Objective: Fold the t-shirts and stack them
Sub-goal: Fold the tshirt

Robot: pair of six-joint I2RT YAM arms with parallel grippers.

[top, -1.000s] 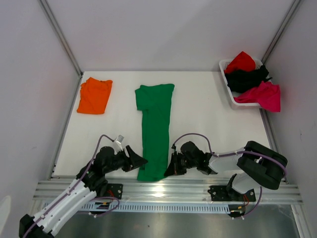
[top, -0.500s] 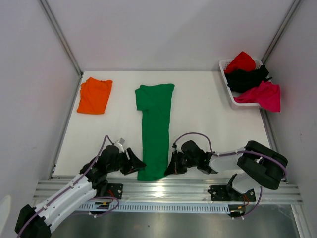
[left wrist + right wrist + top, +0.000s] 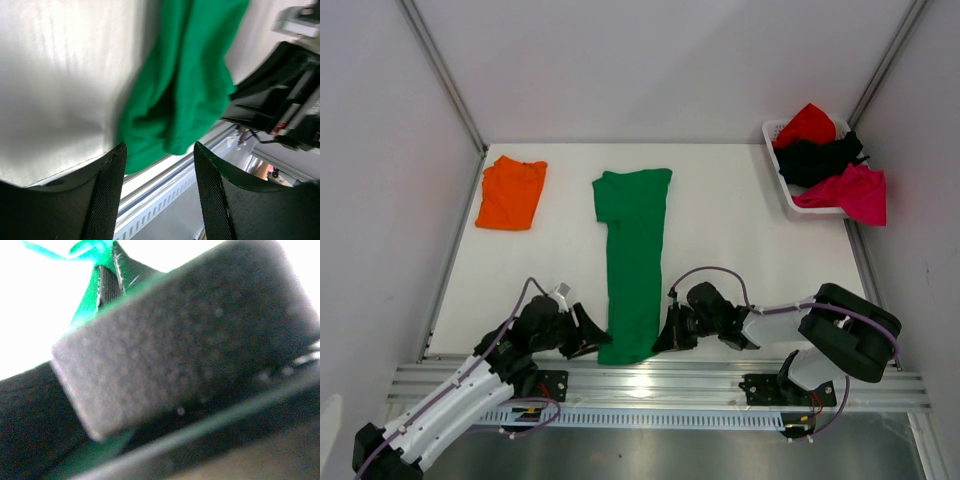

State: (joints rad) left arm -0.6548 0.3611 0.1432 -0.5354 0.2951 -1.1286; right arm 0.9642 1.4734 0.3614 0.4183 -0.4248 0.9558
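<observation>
The green t-shirt lies lengthwise mid-bench. The left hand, spread, sits at 9 o'clock of its near hem, and the right hand at 3 o'clock pinches that hem. Only the right wrist view shows the cloth caught under the pad.

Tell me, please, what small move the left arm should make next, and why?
Probably ease the left gripper forward over the near left corner of the green t-shirt and close. Its jaws stand open with that corner right at the fingertips, while the right gripper is shut on the near right corner; folding the hem away likely needs both corners held.
</observation>
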